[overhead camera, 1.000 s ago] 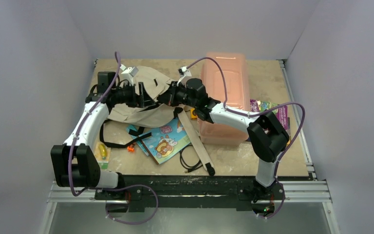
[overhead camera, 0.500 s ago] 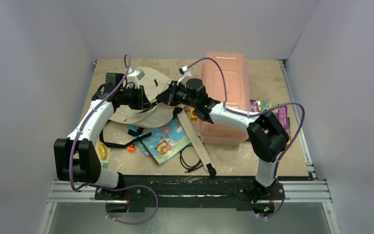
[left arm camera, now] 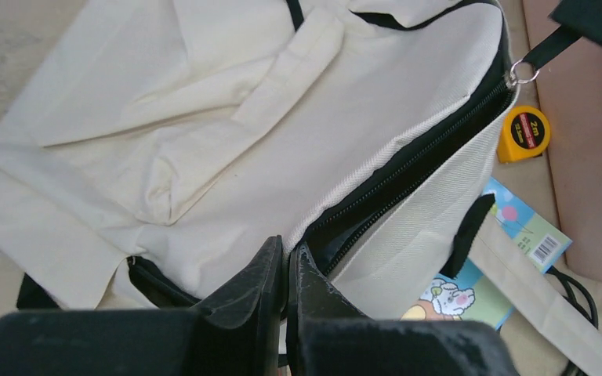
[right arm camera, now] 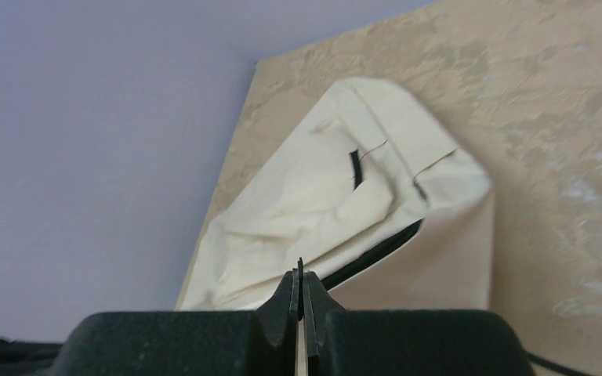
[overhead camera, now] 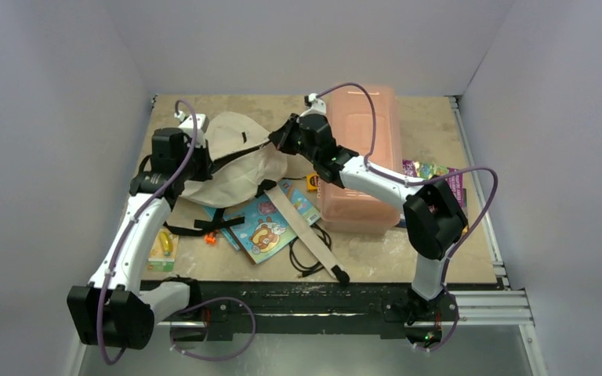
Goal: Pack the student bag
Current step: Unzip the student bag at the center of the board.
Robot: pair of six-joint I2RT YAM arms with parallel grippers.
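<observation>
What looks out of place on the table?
Nothing is spilled or damaged. The student bag lies slumped with its zipper partly open, and one beige strap trails across the picture book, so the book may snag when lifted. A yellow tape measure sits loose beside the pink box.

Picture book (overhead camera: pixel 270 229) half under the student bag (overhead camera: pixel 233 177); bag's interior dark, unreadable.
</observation>
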